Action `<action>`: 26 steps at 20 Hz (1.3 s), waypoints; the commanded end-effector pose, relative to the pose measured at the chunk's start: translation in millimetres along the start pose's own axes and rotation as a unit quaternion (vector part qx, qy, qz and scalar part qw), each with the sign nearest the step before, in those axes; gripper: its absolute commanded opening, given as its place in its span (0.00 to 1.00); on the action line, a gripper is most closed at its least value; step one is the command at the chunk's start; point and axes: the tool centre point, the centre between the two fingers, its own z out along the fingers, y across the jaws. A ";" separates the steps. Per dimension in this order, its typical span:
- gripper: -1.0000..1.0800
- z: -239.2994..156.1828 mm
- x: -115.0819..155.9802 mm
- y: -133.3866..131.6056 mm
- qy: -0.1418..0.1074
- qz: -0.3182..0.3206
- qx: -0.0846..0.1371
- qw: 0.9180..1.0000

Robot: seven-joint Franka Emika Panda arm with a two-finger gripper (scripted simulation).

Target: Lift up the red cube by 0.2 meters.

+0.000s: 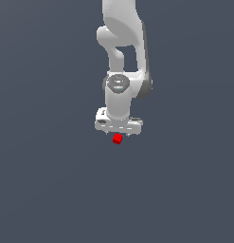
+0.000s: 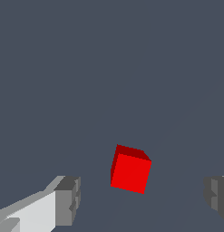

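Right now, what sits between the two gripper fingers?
Only the red cube, in the wrist view, with bare grey gaps to both fingers. The gripper is open, touching nothing.

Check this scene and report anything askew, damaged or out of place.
Nothing is damaged or spilled. The red cube sits between the open end effector's fingers, touching neither and turned at an angle to them, so its faces are not square to the pads. That skew is the one oddity.
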 end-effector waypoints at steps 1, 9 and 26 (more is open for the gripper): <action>0.96 18.1 -5.2 1.5 0.002 0.024 0.000 1.000; 0.96 69.2 -17.7 3.9 0.007 0.093 0.000 0.996; 0.00 88.9 -21.1 3.2 0.009 0.118 0.001 0.993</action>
